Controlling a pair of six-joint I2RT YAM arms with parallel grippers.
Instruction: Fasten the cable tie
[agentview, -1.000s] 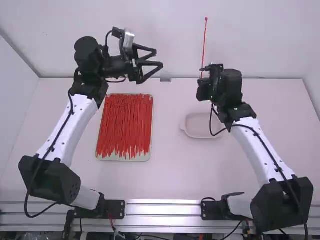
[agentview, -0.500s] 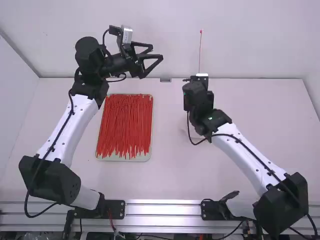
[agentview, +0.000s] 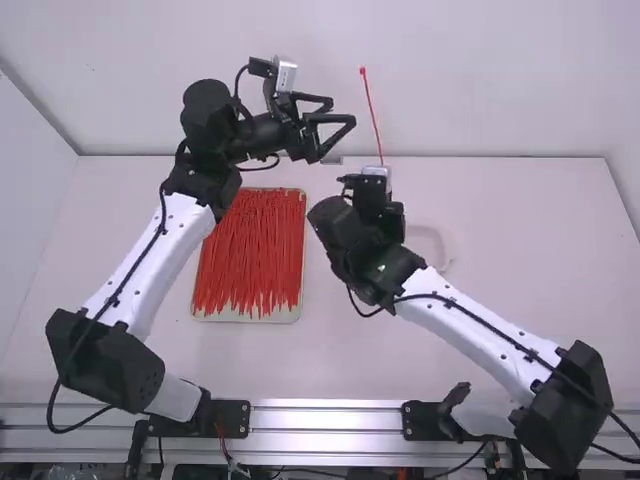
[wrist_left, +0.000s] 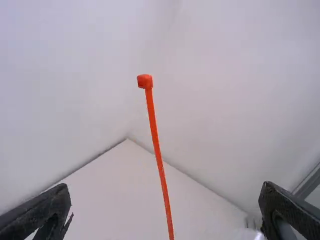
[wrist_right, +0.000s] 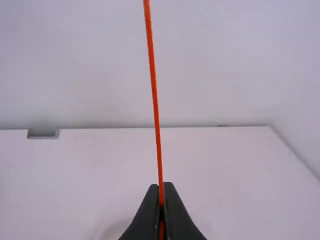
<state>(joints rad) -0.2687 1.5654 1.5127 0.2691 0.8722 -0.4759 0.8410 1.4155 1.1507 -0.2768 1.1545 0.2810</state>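
Your right pincer (wrist_right: 160, 194) is pressed together on the red cable tie (agentview: 370, 115), gripping it near its lower end. The tie stands almost upright above mid-bench with its square head (wrist_left: 144, 81) on top, leaning slightly toward the left arm. Your left pincer (agentview: 338, 140) is spread wide and holds nothing. It hangs in the air just beside the tie's upper half, and in the left wrist view the strap runs up between the two fingers, farther off. Neither finger touches it. The bench (agentview: 530, 230) is plain white, boxed in by white walls (agentview: 500, 70) at the back and sides. On its left half sits a flat tray (agentview: 245, 317) loaded with a pile of red ties (agentview: 250, 250) lying lengthwise. A shallow white dish (agentview: 438, 248) lies right of the middle, mostly hidden under the right arm. There is a small grey bracket (wrist_right: 43, 133) where the bench meets the back wall, and an aluminium rail (agentview: 320, 408) along the near edge carrying both arm bases.
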